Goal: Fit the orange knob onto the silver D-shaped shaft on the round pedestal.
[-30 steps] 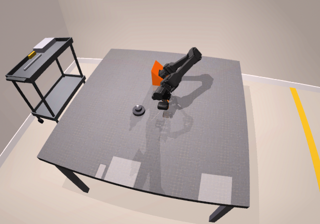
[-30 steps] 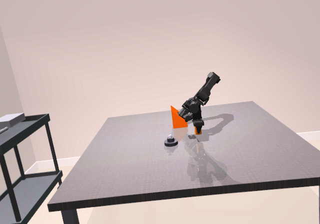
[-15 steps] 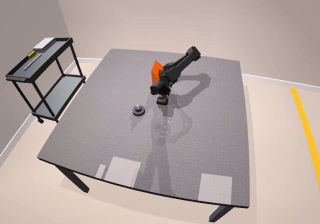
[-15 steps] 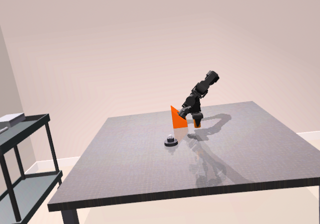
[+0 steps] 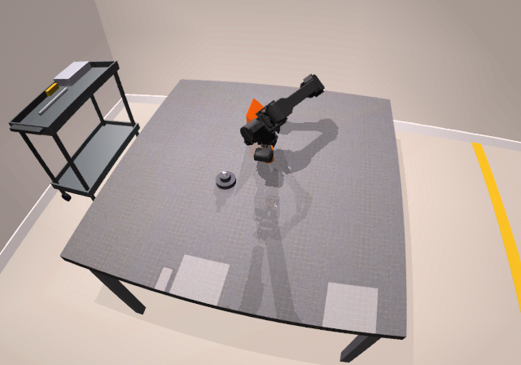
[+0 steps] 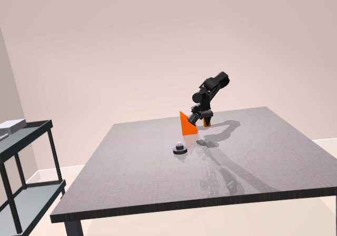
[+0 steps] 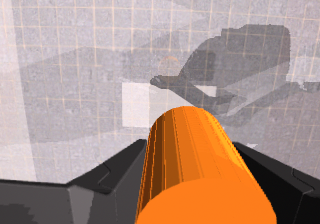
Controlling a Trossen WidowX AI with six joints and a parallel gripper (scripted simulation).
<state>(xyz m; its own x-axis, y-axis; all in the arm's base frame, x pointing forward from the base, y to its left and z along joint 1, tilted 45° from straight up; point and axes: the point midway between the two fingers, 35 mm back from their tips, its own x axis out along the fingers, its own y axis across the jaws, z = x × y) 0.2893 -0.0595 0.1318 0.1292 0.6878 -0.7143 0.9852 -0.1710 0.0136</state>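
Observation:
The orange knob (image 5: 270, 160) (image 6: 205, 122) (image 7: 195, 159) is a ribbed cylinder with a smooth round end toward the wrist camera. My gripper (image 5: 264, 158) (image 6: 207, 121) (image 7: 187, 149) is shut on it, one dark finger on each side. The knob hangs above the table, and its hole is hidden. The dark round pedestal (image 5: 225, 184) (image 6: 179, 151) stands on the table, left of the gripper in the top and exterior views. The silver shaft (image 5: 224, 172) (image 6: 178, 143) stands upright on it with nothing over it. Its flat side cannot be made out. The pedestal does not show in the wrist view.
An orange wedge-shaped block (image 5: 253, 110) (image 6: 188, 129) stands beside the arm, behind the pedestal. The grey table (image 5: 168, 209) (image 6: 130, 173) carries shadows and reflections. A dark cart (image 5: 84, 87) (image 6: 29, 198) stands off its left side, with a pale box (image 5: 71, 71) (image 6: 12, 126) on top.

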